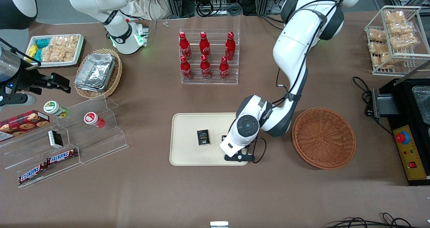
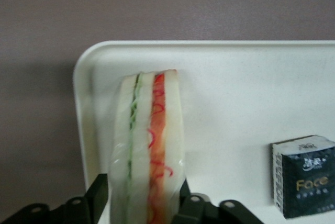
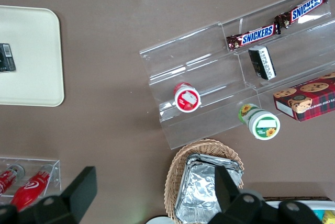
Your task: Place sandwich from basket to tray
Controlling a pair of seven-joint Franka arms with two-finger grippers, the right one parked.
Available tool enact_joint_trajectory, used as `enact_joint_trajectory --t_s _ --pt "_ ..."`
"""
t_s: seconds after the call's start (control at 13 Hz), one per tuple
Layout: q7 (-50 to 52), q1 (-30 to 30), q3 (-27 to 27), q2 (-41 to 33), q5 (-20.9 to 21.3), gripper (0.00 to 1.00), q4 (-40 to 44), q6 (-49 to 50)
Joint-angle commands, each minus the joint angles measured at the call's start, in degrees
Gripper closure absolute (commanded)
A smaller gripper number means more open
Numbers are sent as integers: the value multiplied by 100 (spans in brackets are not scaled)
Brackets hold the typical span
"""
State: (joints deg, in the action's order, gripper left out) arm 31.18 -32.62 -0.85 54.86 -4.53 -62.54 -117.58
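Three views, each logged by us for what it alone shows. From the front we see the working arm bent low over the tray (image 1: pixel 188 150), its wrist housing covering whatever the gripper (image 1: pixel 237 154) carries; the sandwich cannot be seen here. The left wrist view supplies it: the sandwich (image 2: pixel 151 150) stands on edge between the two black fingers (image 2: pixel 97 197), pale bread with a green line and a red-orange band of filling facing the camera, wrapped in clear film. We note the jaws opening, more than half apart, at its two flat sides, one pad beside each. The wedge sits over the tray's cream surface, near a rounded corner; whether its lower edge touches the tray we cannot tell.

Containers, as counted:
- Tray: holds a small dark packet (image 1: pixel 203 137), lying nearer the parked arm's end than the gripper; the wrist view shows the word "Face" on it.
- Basket (image 1: pixel 323 138), reddish-brown wicker, just beside the tray toward the working arm's end of the table: nothing in it.
- Tan oval basket (image 1: pixel 116 77): holds stacked foil containers (image 1: pixel 95 71); the right wrist view shows them from above.
- Clear rack (image 1: pixel 209 80): six red bottles (image 1: pixel 205 55) in two rows.
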Motion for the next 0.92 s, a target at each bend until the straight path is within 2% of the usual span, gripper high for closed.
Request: enact_joint_trajectory --t_s 0.0,0.08,0.23,0.38,0.62,0.85 --pt "265 2 312 -1062 48 0 -416 725" --pt "292 2 462 -1413 48 0 -461 1076" --pt "205 11 1162 -2108 48 0 -522 2033" --pt "143 89 1648 -2801 31 0 -872 2405" --pt "-750 729 1676 -3954 48 0 -2092 2327" --pt "-1535 1327 1676 -4474 92 0 -2823 2223"
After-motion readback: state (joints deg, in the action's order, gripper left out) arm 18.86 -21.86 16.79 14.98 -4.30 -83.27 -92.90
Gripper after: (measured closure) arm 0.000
